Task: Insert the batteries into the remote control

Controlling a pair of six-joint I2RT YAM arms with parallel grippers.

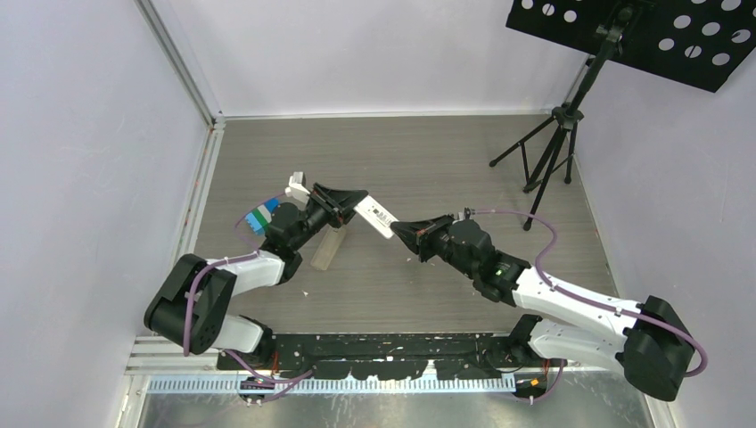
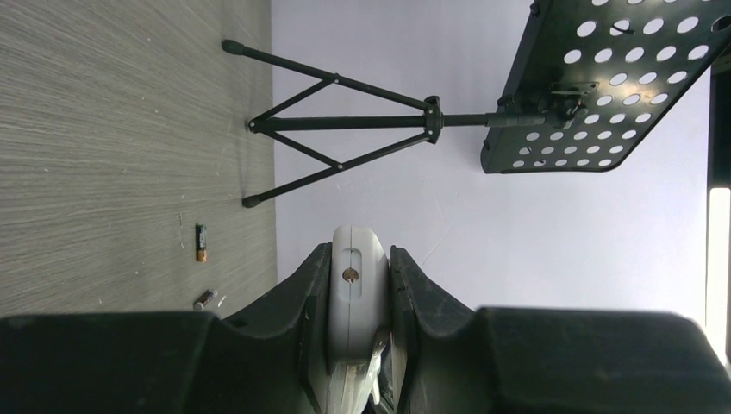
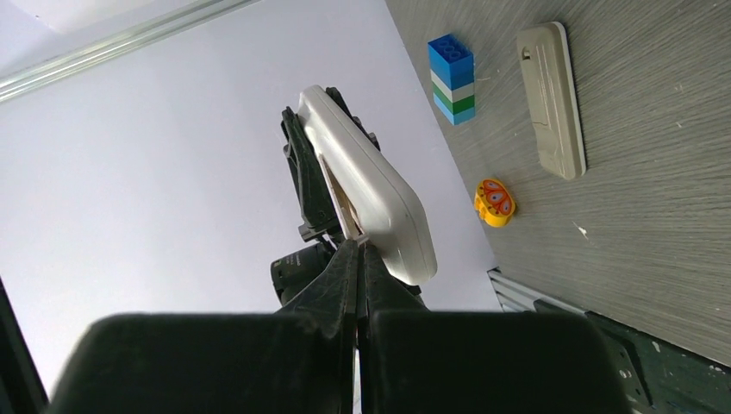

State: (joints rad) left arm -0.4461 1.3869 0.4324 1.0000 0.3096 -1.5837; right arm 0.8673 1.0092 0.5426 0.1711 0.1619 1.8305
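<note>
My left gripper (image 1: 350,200) is shut on the white remote control (image 1: 375,218) and holds it above the table; in the left wrist view the remote (image 2: 356,306) sits edge-on between the jaws of that gripper (image 2: 358,263). My right gripper (image 1: 399,231) is shut, and its tips (image 3: 358,247) touch the lower edge of the remote (image 3: 371,185). I cannot tell whether they pinch anything. Two batteries lie on the table in the left wrist view, one dark with an orange end (image 2: 200,242) and one greyish (image 2: 204,299). They do not show in the top view.
A tan flat bar (image 1: 327,251) lies on the table below the left gripper; it also shows in the right wrist view (image 3: 552,99). A blue, white and green brick stack (image 3: 451,66) and a small yellow toy (image 3: 494,202) lie nearby. A black tripod stand (image 1: 557,143) stands at the back right.
</note>
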